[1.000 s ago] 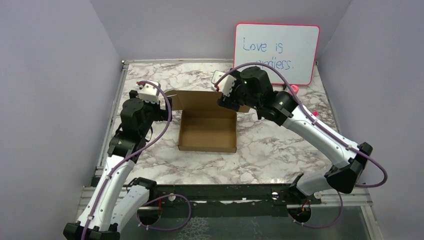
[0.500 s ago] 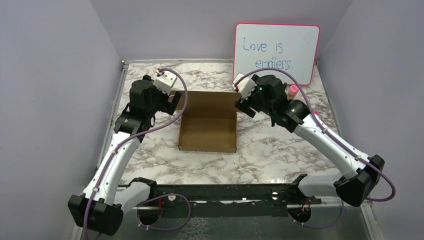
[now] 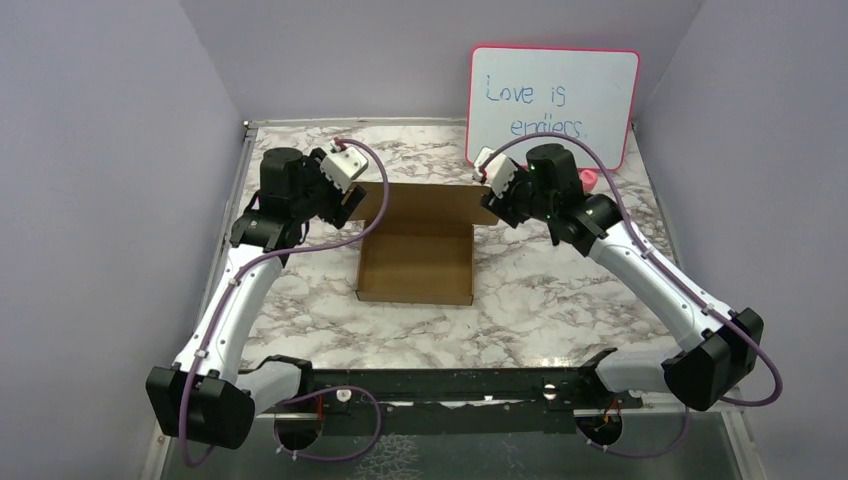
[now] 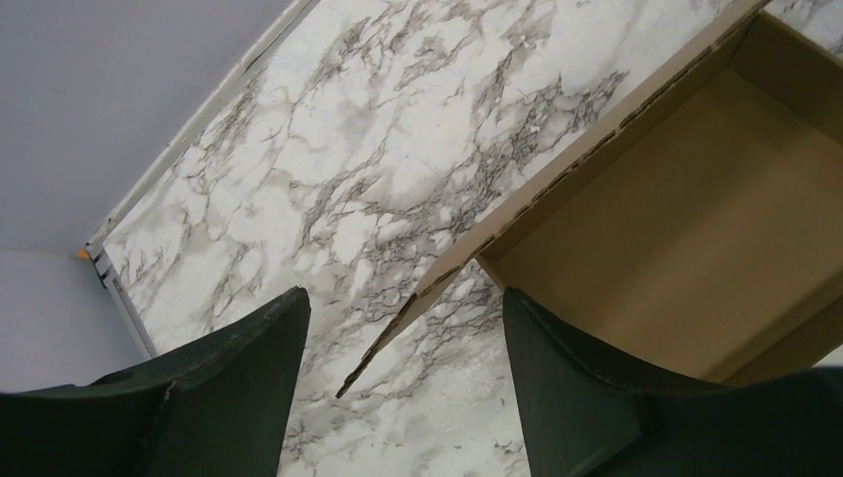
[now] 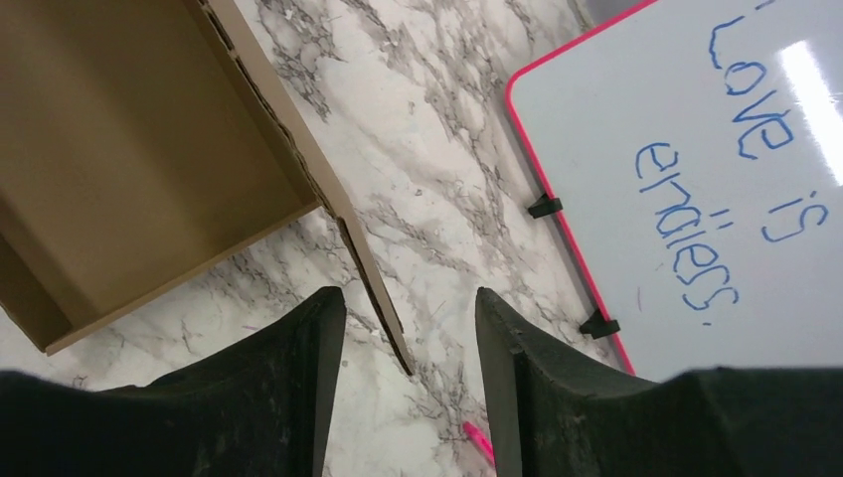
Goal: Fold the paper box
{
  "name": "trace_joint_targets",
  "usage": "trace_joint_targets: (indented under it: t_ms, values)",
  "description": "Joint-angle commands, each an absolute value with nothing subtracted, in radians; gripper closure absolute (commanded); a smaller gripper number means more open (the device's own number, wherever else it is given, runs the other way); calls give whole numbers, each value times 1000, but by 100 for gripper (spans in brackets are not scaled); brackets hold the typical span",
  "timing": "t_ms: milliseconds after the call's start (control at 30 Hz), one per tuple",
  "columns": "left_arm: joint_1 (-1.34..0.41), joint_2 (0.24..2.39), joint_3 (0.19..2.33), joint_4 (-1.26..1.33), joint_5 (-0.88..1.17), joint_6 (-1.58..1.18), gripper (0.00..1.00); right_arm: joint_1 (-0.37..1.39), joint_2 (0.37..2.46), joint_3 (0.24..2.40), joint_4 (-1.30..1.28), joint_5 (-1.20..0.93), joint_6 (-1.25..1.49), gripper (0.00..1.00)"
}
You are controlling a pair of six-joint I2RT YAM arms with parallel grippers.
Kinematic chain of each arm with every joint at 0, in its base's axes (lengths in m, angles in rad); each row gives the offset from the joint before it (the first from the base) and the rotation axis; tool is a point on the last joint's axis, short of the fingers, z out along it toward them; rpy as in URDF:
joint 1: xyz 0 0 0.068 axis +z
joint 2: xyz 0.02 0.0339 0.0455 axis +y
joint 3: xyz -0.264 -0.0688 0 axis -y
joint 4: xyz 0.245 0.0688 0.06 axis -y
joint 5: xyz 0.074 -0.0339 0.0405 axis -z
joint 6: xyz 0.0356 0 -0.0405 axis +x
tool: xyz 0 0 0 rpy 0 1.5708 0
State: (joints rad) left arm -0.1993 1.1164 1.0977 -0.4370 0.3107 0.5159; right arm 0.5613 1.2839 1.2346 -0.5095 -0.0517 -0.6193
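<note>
The paper box (image 3: pixel 415 262) sits in the middle of the tabletop (image 3: pixel 560 300). Its bottom part is already made: four low sides stand up around a flat floor. The lid (image 3: pixel 425 203) is not shut yet. It stands up along the back of the box, leaning a little.

The left pincer (image 4: pixel 403 298) is at the lid's left end and the right pincer (image 5: pixel 410 298) is at its right end. Both are partly open and closing. In each wrist view a thin edge of the lid pokes in between the two fingers, but there is a gap on both sides, so nothing is being squeezed.

What looks left to do is to fold in the lid's small end flaps, bring the lid down toward the front and tuck it in.

There is bare tabletop in front of the box and on both sides of it. Behind the right arm it is tighter: the whiteboard (image 3: pixel 553 105) leans close by, with a small pink thing (image 3: pixel 588 178) at its foot. The left arm is near the tabletop's left rim and the side wall.
</note>
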Motion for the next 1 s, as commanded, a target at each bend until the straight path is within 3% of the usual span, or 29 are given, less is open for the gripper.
trace_joint_targets:
  t_ms: [0, 167, 667, 967]
  values:
    - [-182, 1136, 1111, -491, 384, 622, 34, 559, 1315, 1252, -491, -116, -636, 49]
    - [-169, 1146, 1118, -515, 404, 683, 42, 552, 1328, 1247, -469, -157, -638, 52]
    - [-62, 1326, 1231, -627, 613, 759, 63, 536, 1376, 1249, -447, -182, -640, 76]
    - [-61, 1306, 1220, -640, 700, 796, 84, 536, 1384, 1252, -445, -179, -638, 98]
